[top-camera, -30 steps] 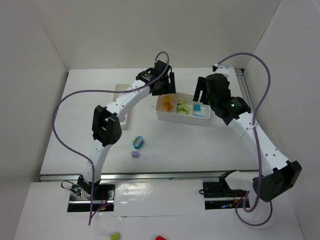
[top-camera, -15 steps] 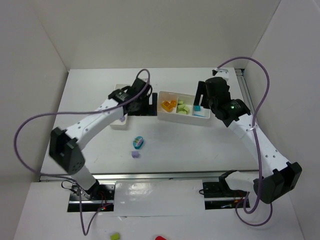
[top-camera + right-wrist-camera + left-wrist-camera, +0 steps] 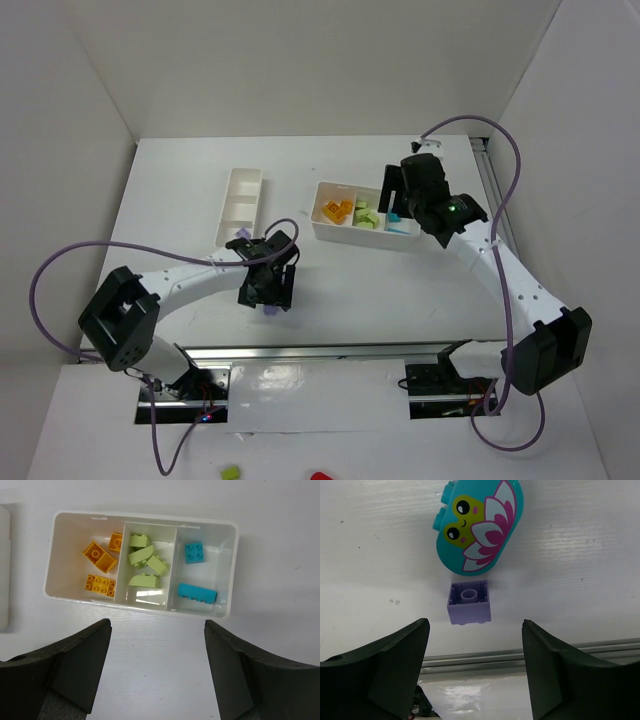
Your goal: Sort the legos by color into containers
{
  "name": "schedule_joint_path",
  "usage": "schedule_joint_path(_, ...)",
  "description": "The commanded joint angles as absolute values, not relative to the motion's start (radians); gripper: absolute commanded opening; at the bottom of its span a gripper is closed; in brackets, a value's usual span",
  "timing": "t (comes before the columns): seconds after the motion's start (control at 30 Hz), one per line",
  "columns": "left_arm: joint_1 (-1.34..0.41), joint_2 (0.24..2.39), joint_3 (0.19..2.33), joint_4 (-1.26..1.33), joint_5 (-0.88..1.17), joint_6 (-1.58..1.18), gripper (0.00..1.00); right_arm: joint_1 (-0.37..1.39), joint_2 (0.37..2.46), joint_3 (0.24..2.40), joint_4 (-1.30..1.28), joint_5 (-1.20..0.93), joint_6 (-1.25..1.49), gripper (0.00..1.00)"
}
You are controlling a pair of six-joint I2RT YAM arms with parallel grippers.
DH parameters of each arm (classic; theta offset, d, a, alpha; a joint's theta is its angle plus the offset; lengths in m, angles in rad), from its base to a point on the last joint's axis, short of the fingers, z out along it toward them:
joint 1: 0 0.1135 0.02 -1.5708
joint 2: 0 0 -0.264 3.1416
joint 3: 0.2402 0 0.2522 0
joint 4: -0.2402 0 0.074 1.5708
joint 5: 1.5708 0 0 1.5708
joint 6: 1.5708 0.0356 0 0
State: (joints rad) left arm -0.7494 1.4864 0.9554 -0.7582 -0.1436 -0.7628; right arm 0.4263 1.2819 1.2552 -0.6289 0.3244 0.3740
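A small purple brick point(image 3: 469, 602) lies on the white table just below a teal oval brick point(image 3: 479, 527) printed with a frog and flower. My left gripper point(image 3: 475, 625) is open and empty, hovering above and just short of the purple brick. In the top view the left gripper point(image 3: 268, 288) hides the teal brick, and the purple brick point(image 3: 268, 311) peeks out. My right gripper point(image 3: 157, 622) is open and empty over the near rim of the wide tray point(image 3: 145, 607). That tray holds orange bricks point(image 3: 100, 562), light green bricks point(image 3: 145, 560) and teal bricks point(image 3: 197, 592). The narrow tray point(image 3: 240, 205) holds a purple brick.
A metal rail point(image 3: 320, 352) runs along the near table edge, close below the purple brick. Stray green point(image 3: 230, 471) and red point(image 3: 320, 477) bits lie beyond it. White walls enclose the table on the left, back and right. Purple cables loop above both arms.
My left arm has swung from the trays back toward the near table edge and now hovers over the teal and purple bricks. My right gripper shifted slightly over the wide tray.
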Motion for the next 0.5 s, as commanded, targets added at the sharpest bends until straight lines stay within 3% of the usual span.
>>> schedule_joint_path(0.0,-0.767,1.502,0.945,-0.704,-0.173,-0.804,0.83,0.439,1.276,1.269,-0.571,0.322,0.374,0.82)
schedule_joint_path(0.23,-0.767,1.557,0.925,-0.655,-0.175,-0.815,0.64,0.448,1.276,1.269,-0.589,0.333,0.374,0.82)
schedule_joint_path(0.47,-0.767,1.577,0.948,-0.704,-0.233,-0.85,0.3,0.457,1.287,1.269,-0.589,0.333,0.374,0.82)
